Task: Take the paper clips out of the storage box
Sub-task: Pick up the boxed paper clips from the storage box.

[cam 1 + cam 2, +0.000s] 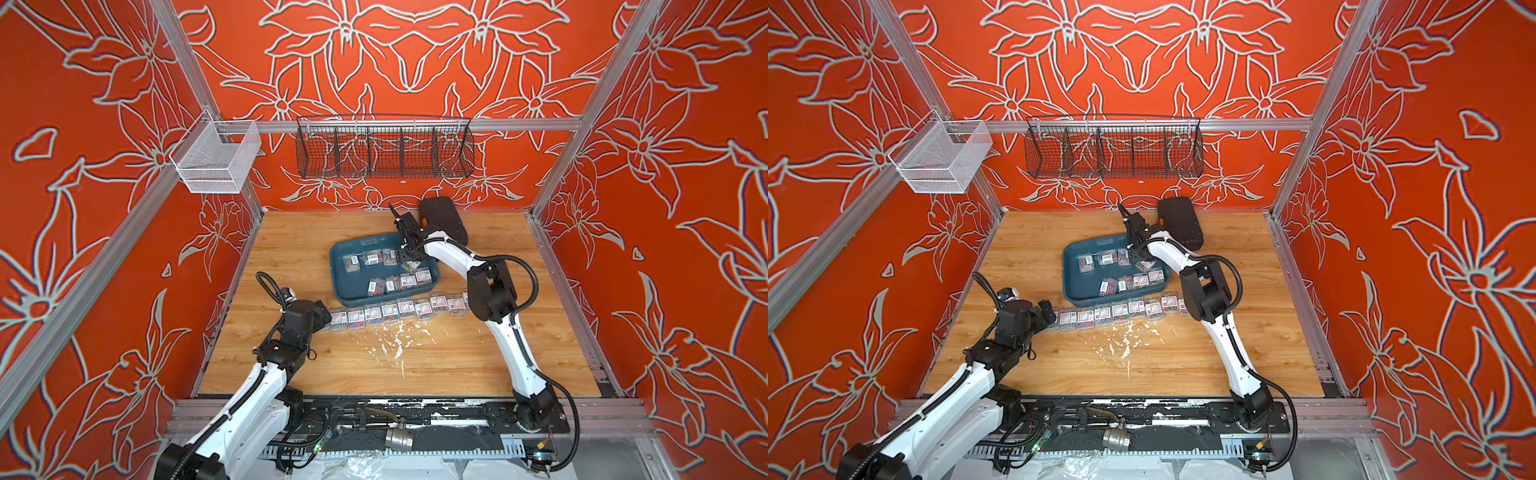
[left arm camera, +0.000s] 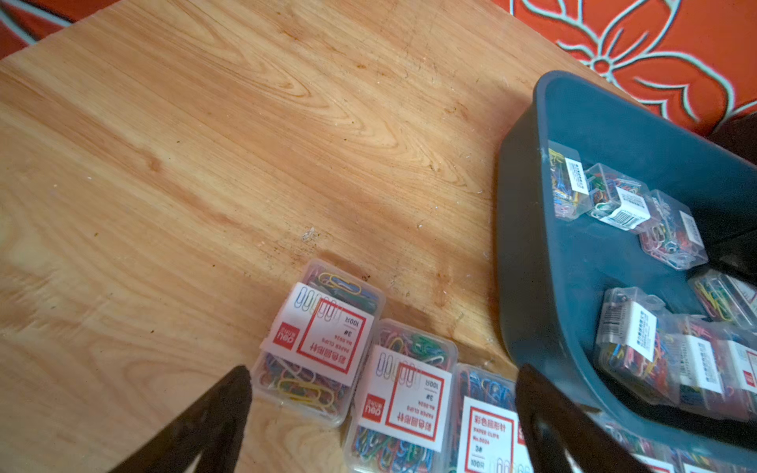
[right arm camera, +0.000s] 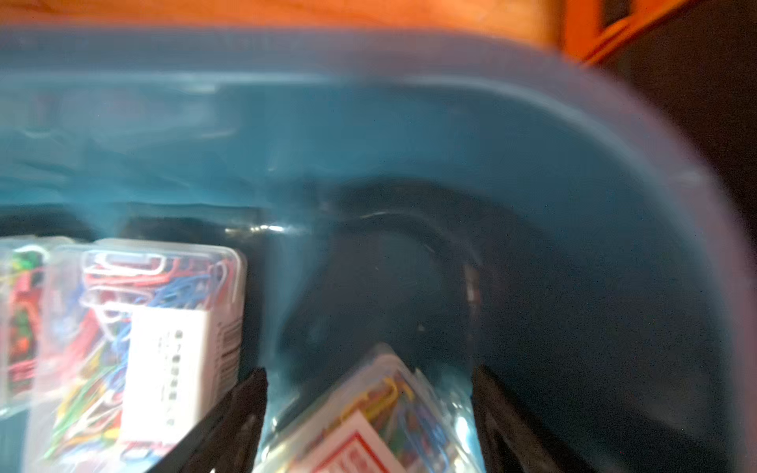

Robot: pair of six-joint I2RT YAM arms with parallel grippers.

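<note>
**Right gripper (image 3: pixel 368 409) down inside the storage box (image 1: pixel 347 291)**

We see its jaws standing apart on either side of one tilted box of paper clips (image 3: pixel 360 434). The wrist view is blurred, so we cannot tell whether they press on it. Another box sits just beside one finger (image 3: pixel 241 417). Crowding the storage box's far right corner, a black hard case (image 1: pixel 442 220) lies close to the wrist. More boxes rest in two loose lines inside, and a row of clip boxes (image 1: pixel 390 311) runs along the table (image 1: pixel 478 365) just near of it. Right arm: elbow high, forearm sloping down to the far left. Left gripper (image 2: pixel 385 413) hovers wide open and empty over the row's left end, arm bent low from the near left.
</note>
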